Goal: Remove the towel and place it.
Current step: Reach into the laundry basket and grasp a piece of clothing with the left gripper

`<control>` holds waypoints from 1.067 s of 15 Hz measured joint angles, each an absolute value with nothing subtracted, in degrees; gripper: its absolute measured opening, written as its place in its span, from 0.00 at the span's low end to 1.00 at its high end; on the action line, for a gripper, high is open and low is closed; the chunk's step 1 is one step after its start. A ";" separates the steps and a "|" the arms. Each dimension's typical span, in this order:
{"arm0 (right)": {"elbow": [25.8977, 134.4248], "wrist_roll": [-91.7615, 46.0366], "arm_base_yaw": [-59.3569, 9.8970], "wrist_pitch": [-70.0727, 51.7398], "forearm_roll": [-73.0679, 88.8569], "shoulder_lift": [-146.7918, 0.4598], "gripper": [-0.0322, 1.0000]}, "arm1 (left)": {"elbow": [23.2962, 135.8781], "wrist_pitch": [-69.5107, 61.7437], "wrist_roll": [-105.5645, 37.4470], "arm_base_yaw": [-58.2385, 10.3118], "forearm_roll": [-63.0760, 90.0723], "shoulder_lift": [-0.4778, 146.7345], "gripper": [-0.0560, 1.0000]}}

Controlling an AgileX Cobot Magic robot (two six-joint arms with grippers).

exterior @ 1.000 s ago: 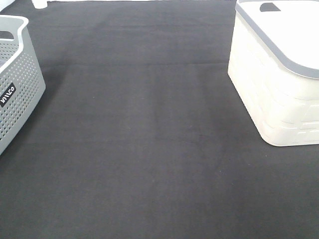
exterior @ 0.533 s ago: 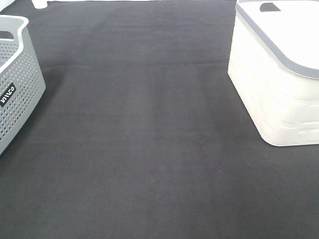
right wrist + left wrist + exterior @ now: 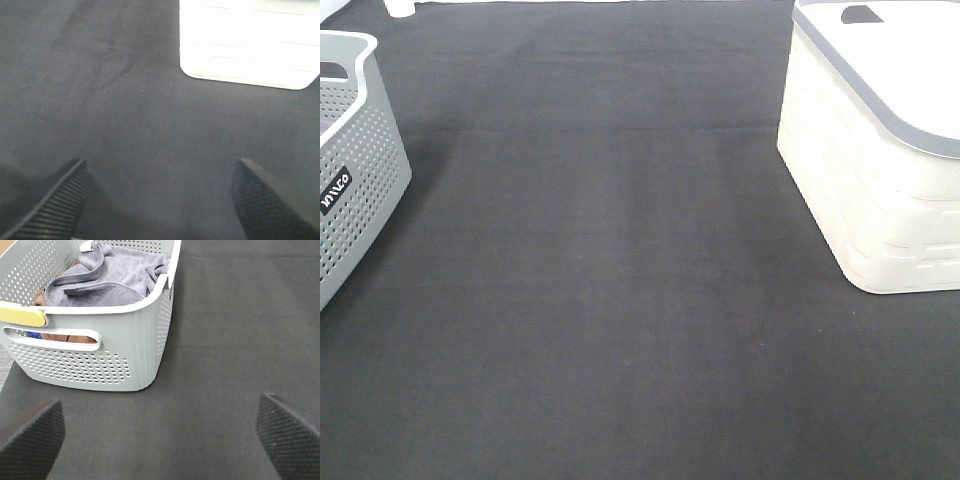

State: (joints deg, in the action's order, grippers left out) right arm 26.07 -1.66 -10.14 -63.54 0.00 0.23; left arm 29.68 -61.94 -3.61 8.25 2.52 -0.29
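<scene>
The slate-grey towel (image 3: 112, 277) lies crumpled on top of other cloth inside the grey perforated basket (image 3: 120, 357), its white tag at the far rim. The basket also shows at the left edge of the exterior high view (image 3: 355, 190); the towel is hidden there. My left gripper (image 3: 160, 440) is open and empty, hovering over the black covering just short of the basket. My right gripper (image 3: 160, 200) is open and empty above the black covering, near the white basket (image 3: 247, 42). Neither arm shows in the exterior high view.
A white basket with a grey rim (image 3: 865, 160) stands at the right. A brown cloth (image 3: 67, 337) lies under the towel in the grey basket. The black table covering (image 3: 610, 260) spreads between the two baskets.
</scene>
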 joint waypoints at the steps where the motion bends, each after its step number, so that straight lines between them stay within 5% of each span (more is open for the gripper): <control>1: 26.07 -1.66 -10.14 -63.54 0.00 0.23 0.77 | 29.68 -61.94 -3.61 8.25 2.52 -0.29 0.99; 16: 26.07 -1.66 -10.14 -63.54 0.00 0.23 0.77 | 29.68 -61.94 -3.61 8.25 2.52 -0.29 0.99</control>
State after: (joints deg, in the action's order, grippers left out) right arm 26.07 -1.66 -10.14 -63.54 0.00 0.23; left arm 29.68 -61.94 -3.61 8.25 2.52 -0.29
